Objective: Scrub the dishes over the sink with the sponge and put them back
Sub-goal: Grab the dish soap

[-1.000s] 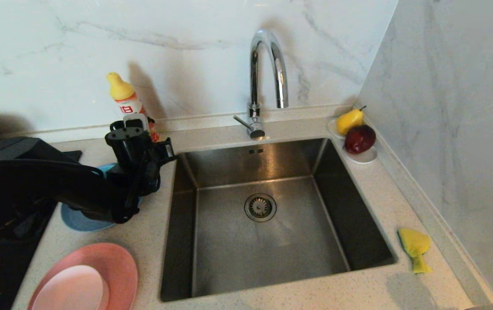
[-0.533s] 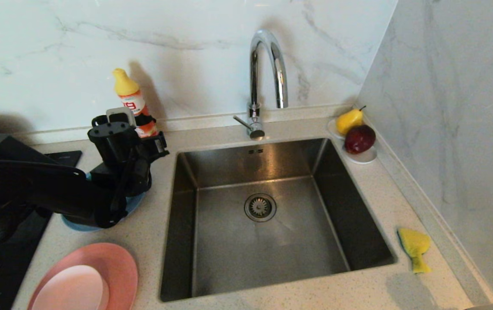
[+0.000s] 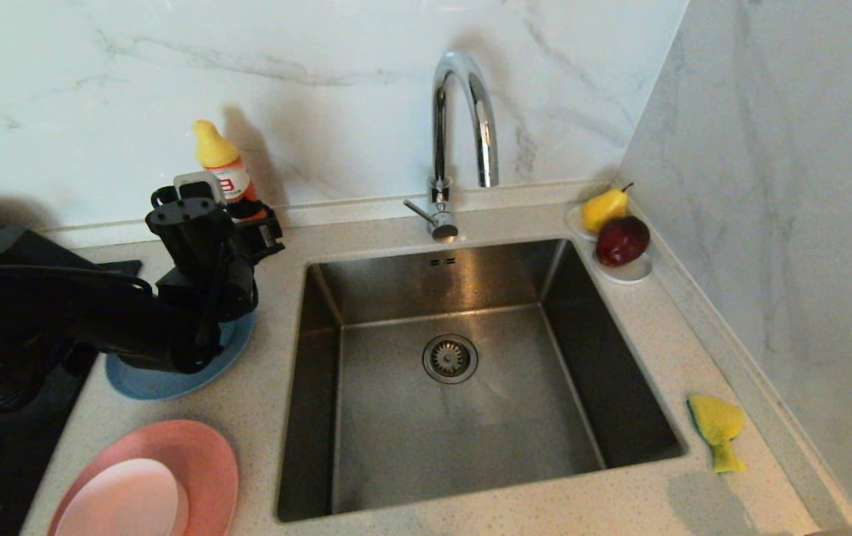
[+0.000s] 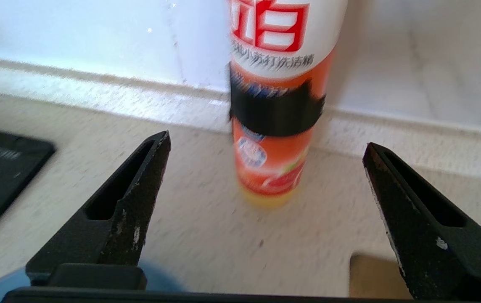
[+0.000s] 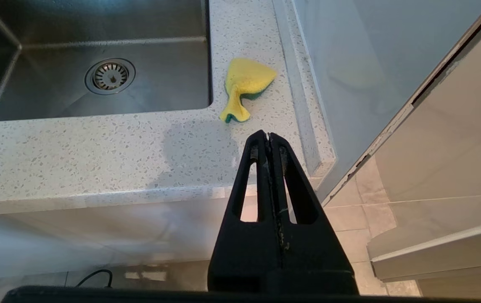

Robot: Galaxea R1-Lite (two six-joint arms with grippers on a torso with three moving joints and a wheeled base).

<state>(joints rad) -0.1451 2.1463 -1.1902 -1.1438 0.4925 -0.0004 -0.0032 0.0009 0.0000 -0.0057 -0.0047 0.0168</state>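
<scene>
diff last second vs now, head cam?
The left gripper has drawn back left from the sink edge, uncovering more of the grey-blue plate; it is open, empty, facing the detergent bottle. Unchanged: sponge right of the sink, pink plates in front, right gripper shut, parked off the counter.

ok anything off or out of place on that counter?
Only the sponge: it lies twisted and pinched on the countertop right of the sink, not flat. No spills; the plates and soap bottle look orderly.
</scene>
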